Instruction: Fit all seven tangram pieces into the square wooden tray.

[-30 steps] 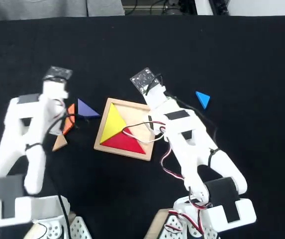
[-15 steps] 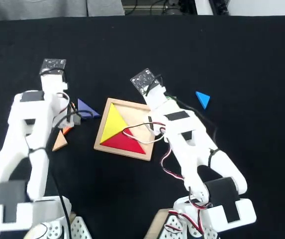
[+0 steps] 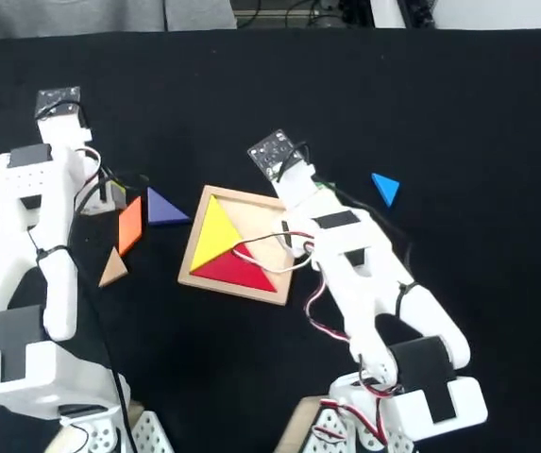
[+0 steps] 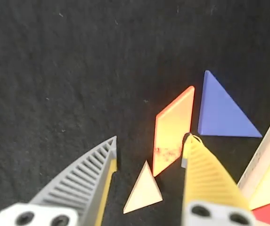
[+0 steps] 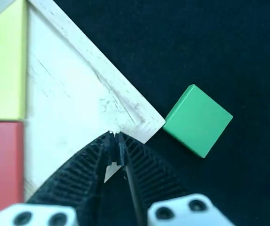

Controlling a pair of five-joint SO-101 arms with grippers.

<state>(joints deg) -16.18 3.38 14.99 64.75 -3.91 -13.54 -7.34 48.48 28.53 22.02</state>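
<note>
Tray [image 3: 233, 289]: yellow triangle [image 3: 215, 231] and red triangle [image 3: 237, 272] lie inside.
Left gripper [image 4: 151, 137]: part open, over the orange parallelogram [image 4: 173, 129] beside the tray.
Right gripper [image 5: 115, 137]: closed, above a tray corner; green square [image 5: 198, 120] just outside.

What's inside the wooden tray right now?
Yellow triangle and red triangle sit in the tray; bare wood beside them. The right arm hides part of the tray from overhead.
</note>
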